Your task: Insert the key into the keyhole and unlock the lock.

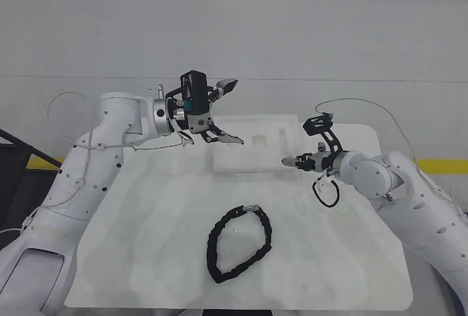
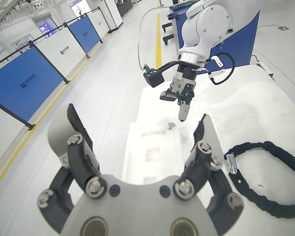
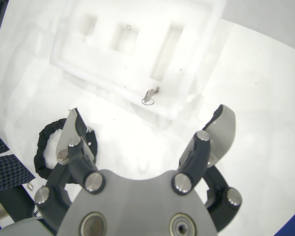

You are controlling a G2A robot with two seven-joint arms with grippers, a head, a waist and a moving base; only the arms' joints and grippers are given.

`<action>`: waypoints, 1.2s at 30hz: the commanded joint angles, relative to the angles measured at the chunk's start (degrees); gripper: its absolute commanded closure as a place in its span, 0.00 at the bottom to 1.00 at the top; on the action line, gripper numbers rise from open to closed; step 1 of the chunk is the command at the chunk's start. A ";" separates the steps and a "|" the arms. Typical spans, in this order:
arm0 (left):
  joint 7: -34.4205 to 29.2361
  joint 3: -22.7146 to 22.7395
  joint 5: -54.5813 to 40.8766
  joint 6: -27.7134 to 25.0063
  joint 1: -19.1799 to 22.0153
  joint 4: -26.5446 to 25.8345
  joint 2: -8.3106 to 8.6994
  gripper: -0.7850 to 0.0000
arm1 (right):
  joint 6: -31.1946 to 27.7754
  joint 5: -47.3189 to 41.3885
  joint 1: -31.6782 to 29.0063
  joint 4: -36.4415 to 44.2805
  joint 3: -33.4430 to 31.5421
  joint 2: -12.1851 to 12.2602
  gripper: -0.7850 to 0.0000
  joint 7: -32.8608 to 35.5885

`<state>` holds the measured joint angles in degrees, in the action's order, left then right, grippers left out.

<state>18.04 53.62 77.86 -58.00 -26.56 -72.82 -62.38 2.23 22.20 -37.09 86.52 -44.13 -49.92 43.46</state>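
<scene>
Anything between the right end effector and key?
Nothing: right wrist view shows only bare tray rim and table between the open right end effector and the key.

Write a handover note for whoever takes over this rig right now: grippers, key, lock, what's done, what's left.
Left gripper: open and empty, raised off one end of the foam tray.
Right gripper: open and empty, hovering just short of the key.
Key: stuck in the foam tray's robot-side edge, beside the long slot. Nothing grips it.
Chain lock: lies in a loop on the table, nearer the robot than the tray. Its metal end is untouched.
Done: nothing yet.
Left: grasp the key, insert it into the keyhole, turn to unlock.
</scene>
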 commanded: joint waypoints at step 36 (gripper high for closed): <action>0.00 0.00 0.00 0.00 0.00 0.00 0.00 0.00 | 9.22 -1.13 7.12 -8.90 5.80 -7.81 0.47 8.35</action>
<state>18.04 53.62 77.86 -58.00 -26.56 -72.82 -62.38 11.33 21.06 -30.05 78.21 -38.49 -57.50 51.87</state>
